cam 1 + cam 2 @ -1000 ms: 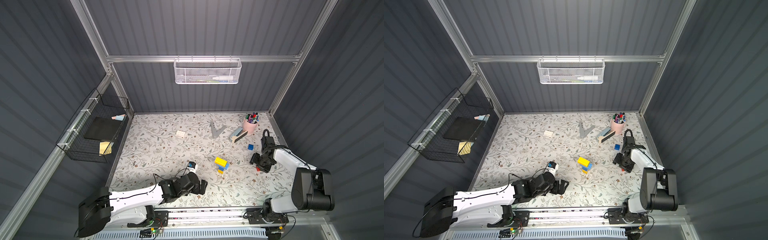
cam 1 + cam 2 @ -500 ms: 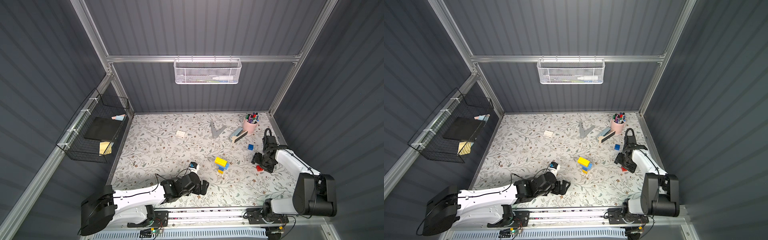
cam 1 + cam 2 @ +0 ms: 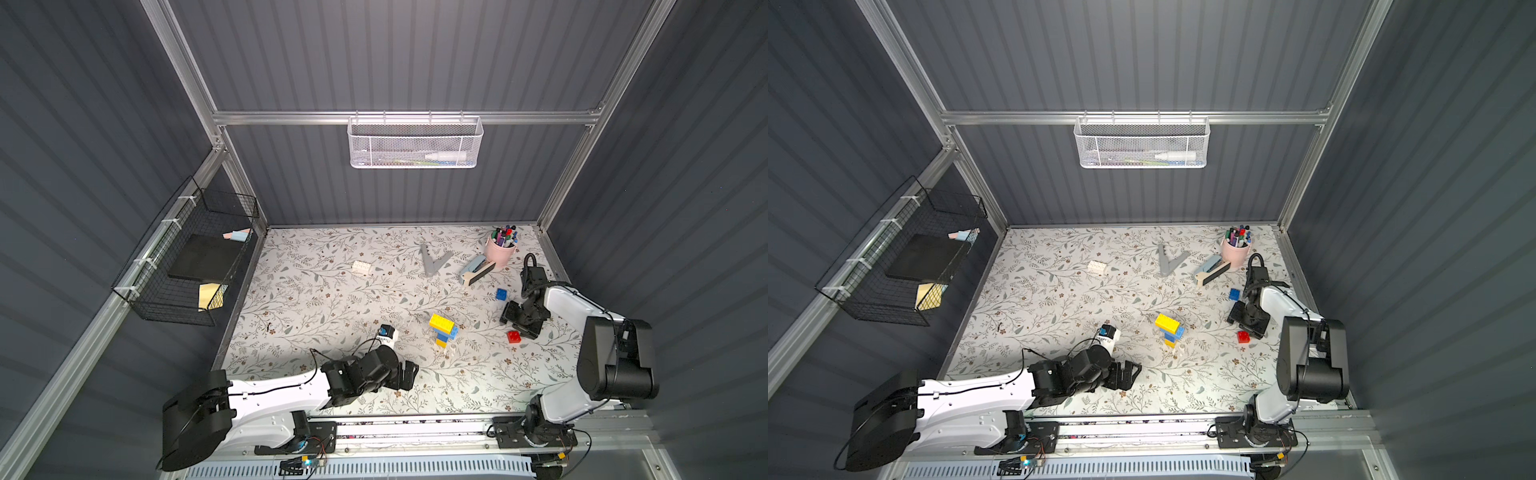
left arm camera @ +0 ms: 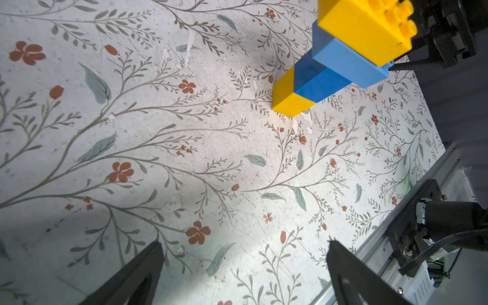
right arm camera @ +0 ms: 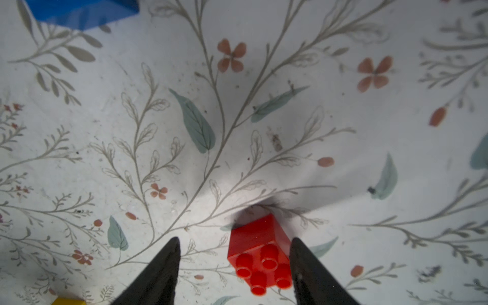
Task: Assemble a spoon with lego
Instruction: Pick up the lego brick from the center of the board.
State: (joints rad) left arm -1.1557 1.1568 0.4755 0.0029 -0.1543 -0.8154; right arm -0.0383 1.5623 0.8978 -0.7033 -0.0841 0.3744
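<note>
While the right gripper [image 5: 234, 239] has tapered jaws spread astride a glossy four-studded red brick [image 5: 260, 253], the left gripper [image 4: 244, 245] gapes empty over the floral-printed table [image 4: 158, 132].

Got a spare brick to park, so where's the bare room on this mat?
Bare: the wide stretch between the white brick and the left gripper; also between the spoon and the front rail. Crowded: around the marker cup, blue brick, red brick and right gripper.

Dark ribbed walls [image 3: 415, 62], aluminium frame [image 3: 399, 117], floral-print tabletop [image 3: 324, 299], white mesh basket [image 3: 415, 143].
</note>
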